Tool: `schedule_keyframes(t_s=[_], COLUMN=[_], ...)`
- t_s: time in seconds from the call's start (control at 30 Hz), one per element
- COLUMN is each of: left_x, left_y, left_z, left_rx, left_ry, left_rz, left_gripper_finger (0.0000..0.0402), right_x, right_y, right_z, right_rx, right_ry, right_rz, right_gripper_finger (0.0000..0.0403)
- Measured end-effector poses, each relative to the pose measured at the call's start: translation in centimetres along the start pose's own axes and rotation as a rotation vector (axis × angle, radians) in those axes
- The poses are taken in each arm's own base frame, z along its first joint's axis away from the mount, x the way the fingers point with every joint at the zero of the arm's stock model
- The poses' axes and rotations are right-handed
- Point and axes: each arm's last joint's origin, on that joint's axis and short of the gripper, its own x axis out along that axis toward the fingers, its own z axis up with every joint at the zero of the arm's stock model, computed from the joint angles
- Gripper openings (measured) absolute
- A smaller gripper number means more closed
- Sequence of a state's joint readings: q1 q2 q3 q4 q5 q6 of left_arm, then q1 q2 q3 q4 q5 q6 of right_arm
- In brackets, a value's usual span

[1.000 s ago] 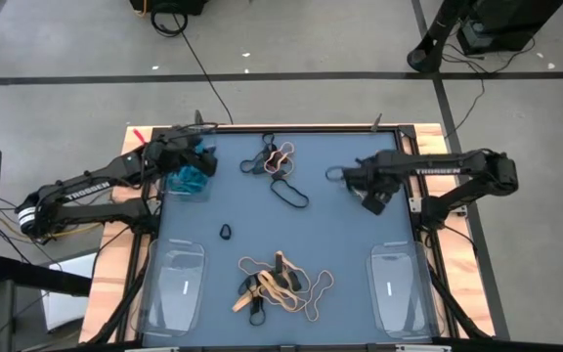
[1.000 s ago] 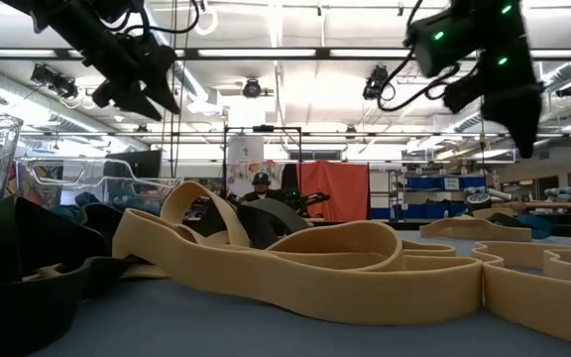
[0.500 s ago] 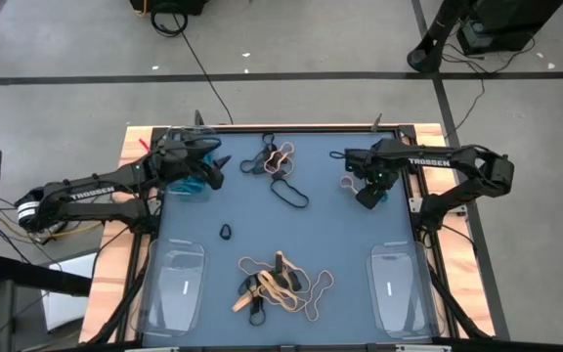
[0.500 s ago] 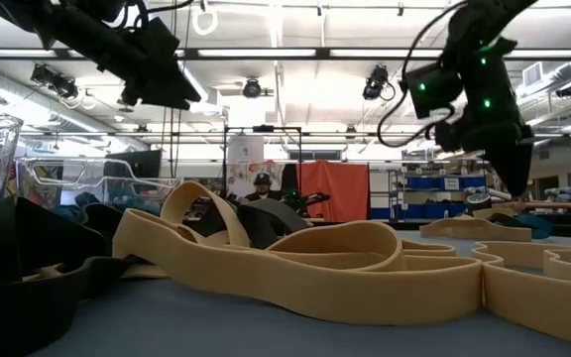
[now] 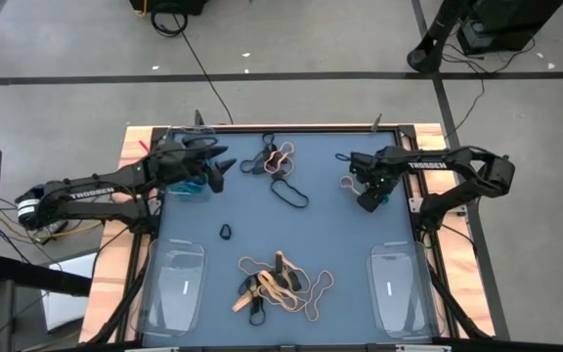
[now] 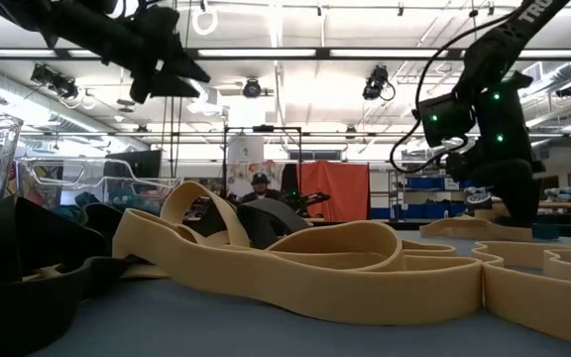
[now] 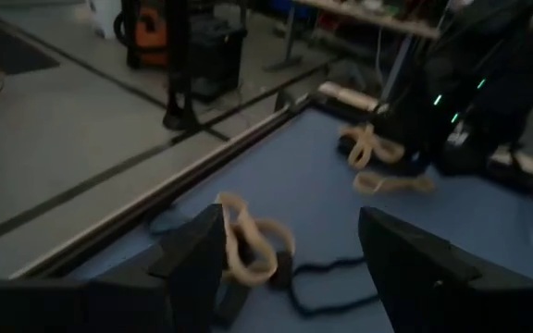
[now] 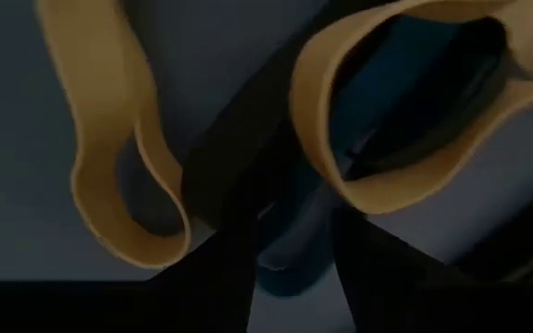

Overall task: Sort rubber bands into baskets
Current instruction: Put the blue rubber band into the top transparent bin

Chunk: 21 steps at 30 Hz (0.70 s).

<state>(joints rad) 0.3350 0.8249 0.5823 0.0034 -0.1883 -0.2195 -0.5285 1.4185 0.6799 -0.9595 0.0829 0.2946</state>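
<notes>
**Right gripper drops onto the far-right bands**

The right gripper [image 5: 360, 184] has come down over tan rubber bands [image 8: 378, 139] at the far right; its fingers [image 8: 220, 277] look partly parted, grip unclear. A pick seems to be starting. The left gripper [image 5: 221, 162], partly open and empty, has swung off the teal-filled basket [image 5: 190, 188] toward the far-centre bands [image 5: 272, 156].

Tan rubber bands [image 8: 123, 176] — close (looped) — over dark fingers [image 8: 220, 277]
</notes>
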Motion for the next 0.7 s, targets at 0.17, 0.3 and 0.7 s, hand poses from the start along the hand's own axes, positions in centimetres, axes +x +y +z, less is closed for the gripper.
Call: schedule_keyframes(t_s=[0.17,0.3,0.7], left_x=[-0.1,0.1,3.5], left_y=[-0.4,-0.8,-2.0], left_z=[0.4,0.3,-2.7], left_rx=[-0.008,-0.004,0.047], left_ry=[-0.046,-0.04,0.14], left_rz=[-0.028,-0.043,-0.049], left_gripper_finger=[0.025,0.025,0.025], right_x=[0.0,-0.1,-2.1], right_y=[0.4,0.7,1.8], right_z=[0.0,-0.1,-1.7], right_rx=[-0.019,-0.041,-0.085], right_ry=[-0.006,-0.003,-0.11], right_rz=[0.007,0.03,0.059], right_gripper_finger=[0.0102,0.0034,0.0007])
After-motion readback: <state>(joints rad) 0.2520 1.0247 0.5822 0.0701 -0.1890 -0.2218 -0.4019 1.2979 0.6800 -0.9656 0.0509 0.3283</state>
